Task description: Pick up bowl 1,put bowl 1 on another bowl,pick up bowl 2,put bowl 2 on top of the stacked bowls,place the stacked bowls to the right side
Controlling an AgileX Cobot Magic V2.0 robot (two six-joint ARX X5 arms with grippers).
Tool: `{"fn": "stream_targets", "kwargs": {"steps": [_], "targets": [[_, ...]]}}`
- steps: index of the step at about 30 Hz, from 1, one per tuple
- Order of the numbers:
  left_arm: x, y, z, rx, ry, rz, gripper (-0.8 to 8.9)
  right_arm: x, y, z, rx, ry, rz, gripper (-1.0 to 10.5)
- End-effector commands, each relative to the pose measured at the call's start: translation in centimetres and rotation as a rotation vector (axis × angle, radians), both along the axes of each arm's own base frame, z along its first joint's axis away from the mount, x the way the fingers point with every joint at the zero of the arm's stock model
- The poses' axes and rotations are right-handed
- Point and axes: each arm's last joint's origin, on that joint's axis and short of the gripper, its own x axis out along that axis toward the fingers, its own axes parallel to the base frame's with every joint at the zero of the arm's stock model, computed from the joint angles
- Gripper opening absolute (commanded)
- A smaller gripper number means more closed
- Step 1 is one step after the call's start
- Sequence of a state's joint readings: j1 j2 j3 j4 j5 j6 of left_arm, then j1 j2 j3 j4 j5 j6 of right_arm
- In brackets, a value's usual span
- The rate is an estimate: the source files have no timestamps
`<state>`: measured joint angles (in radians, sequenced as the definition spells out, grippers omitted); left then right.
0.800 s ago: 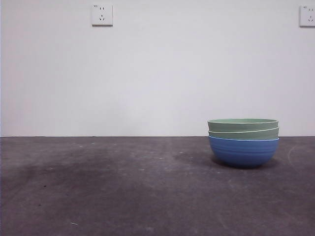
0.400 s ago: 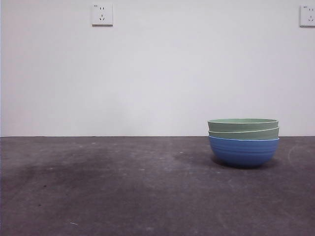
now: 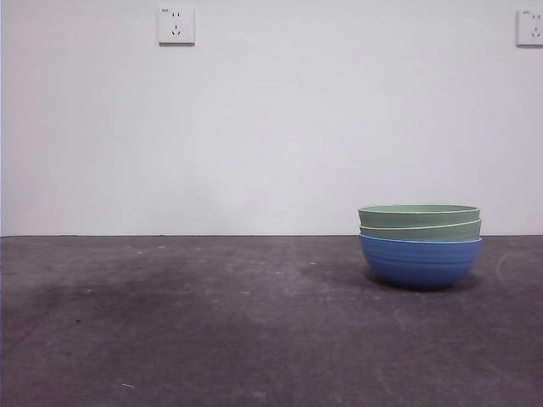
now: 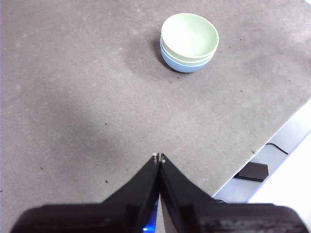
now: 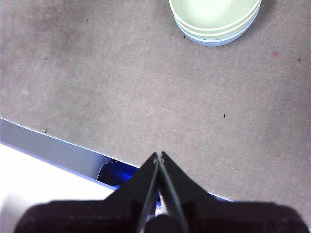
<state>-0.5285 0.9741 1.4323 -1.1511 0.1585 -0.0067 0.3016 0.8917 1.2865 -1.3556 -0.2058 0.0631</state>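
The stacked bowls [image 3: 420, 244] stand on the right part of the table: the blue bowl [image 3: 420, 261] at the bottom with two pale green bowls [image 3: 419, 220] nested in it. The stack [image 4: 189, 42] also shows in the left wrist view, and the stack [image 5: 215, 22] sits partly cut off in the right wrist view. My left gripper [image 4: 159, 157] is shut and empty, well away from the stack. My right gripper [image 5: 159, 155] is shut and empty too, near the table edge. Neither arm shows in the front view.
The dark grey table [image 3: 212, 322] ends at a white wall with two sockets [image 3: 176, 25]. In the left wrist view the table edge [image 4: 262, 145] runs close by, with a black box and cable [image 4: 252, 171] below it.
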Motion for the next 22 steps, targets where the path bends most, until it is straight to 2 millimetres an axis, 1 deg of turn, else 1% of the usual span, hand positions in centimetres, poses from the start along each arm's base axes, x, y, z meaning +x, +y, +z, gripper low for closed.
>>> {"fn": "stream_targets", "kwargs": {"steps": [1, 3, 5, 7, 9, 11, 13, 16, 20, 22], "targets": [[-0.3, 0.4, 0.2, 0.001, -0.034, 0.002, -0.03, -0.1, 0.0, -0.2, -0.008, 0.014, 0.0, 0.0], [-0.7, 1.1, 0.7, 0.029, -0.138, -0.012, -0.03, -0.1, 0.0, -0.2, -0.008, 0.014, 0.0, 0.0], [-1.2, 2.1, 1.6, 0.014, -0.287, 0.002, -0.03, -0.1, 0.0, -0.2, -0.008, 0.014, 0.0, 0.0], [-2.0, 3.1, 2.3, -0.026, -0.476, 0.04, -0.03, -0.1, 0.0, -0.2, -0.008, 0.014, 0.0, 0.0], [-2.9, 4.1, 2.2, -0.063, -0.632, 0.1, -0.03, -0.1, 0.0, -0.2, -0.008, 0.014, 0.0, 0.0], [-3.8, 5.0, 1.5, -0.081, -0.76, 0.178, -0.03, -0.1, 0.0, -0.2, -0.008, 0.014, 0.0, 0.0], [-4.5, 5.7, 0.2, -0.071, -0.873, 0.265, -0.03, -0.1, 0.0, -0.2, -0.008, 0.014, 0.0, 0.0], [-5.0, 6.5, -2.4, -0.034, -0.96, 0.396, -0.03, -0.1, 0.0, -0.2, -0.008, 0.014, 0.0, 0.0], [-4.8, 7.0, -6.8, -0.002, -0.967, 0.476, -0.03, -0.1, 0.0, -0.2, -0.008, 0.014, 0.0, 0.0], [-4.5, 7.1, -9.5, 0.014, -0.94, 0.495, -0.03, -0.1, 0.0, -0.2, -0.008, 0.014, 0.0, 0.0]]}}
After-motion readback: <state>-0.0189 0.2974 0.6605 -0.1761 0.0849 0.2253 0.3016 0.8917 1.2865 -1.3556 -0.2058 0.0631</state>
